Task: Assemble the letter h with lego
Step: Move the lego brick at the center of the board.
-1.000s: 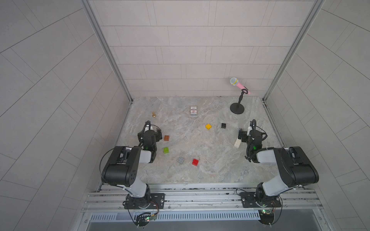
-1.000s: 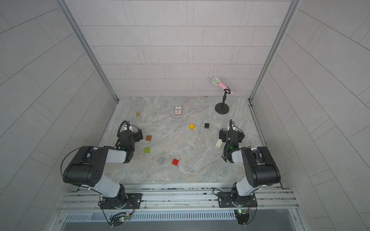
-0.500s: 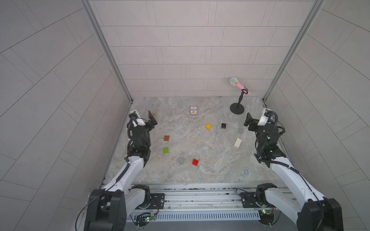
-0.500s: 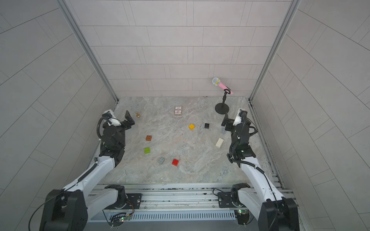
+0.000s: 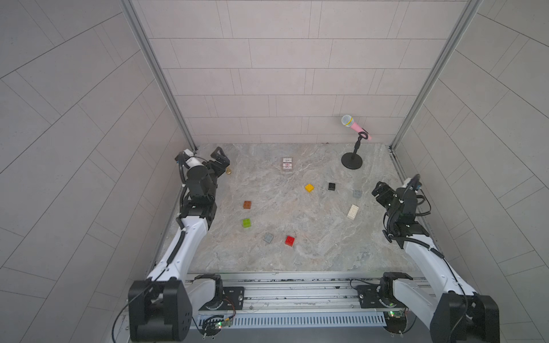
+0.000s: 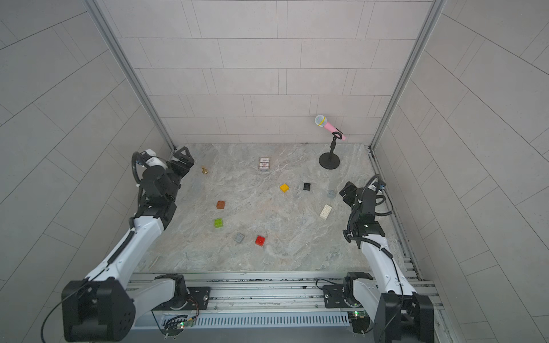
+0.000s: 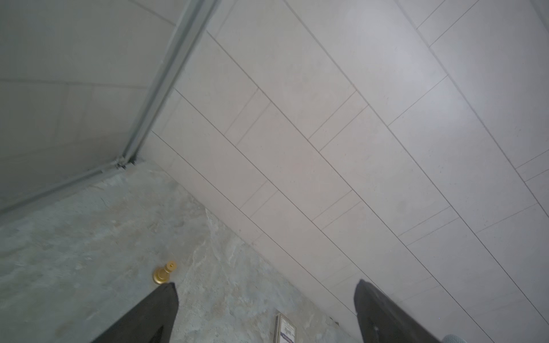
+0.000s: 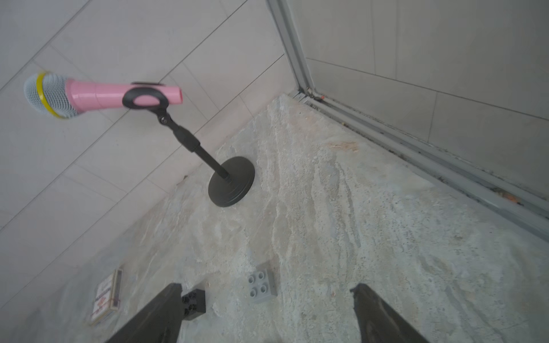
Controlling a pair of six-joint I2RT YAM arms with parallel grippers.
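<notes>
Print on the single card box (image 5: 287, 164) was too small to read, and no other writing was legible. In a top view the one brass pawn (image 5: 228, 171) stood partly behind the left gripper (image 5: 221, 159). Eight lego bricks lay loose and all apart on the table (image 5: 326, 255): yellow brick (image 5: 309, 187), black brick (image 5: 331, 186), brown brick (image 5: 247, 204), green brick (image 5: 246, 222), red brick (image 5: 290, 240), white brick (image 5: 353, 212), grey brick (image 5: 357, 194) and second grey brick (image 5: 268, 237). In the right wrist view a finger half-hid the black brick. The left gripper and the right gripper (image 8: 266, 285) both stood wide, holding nothing.
</notes>
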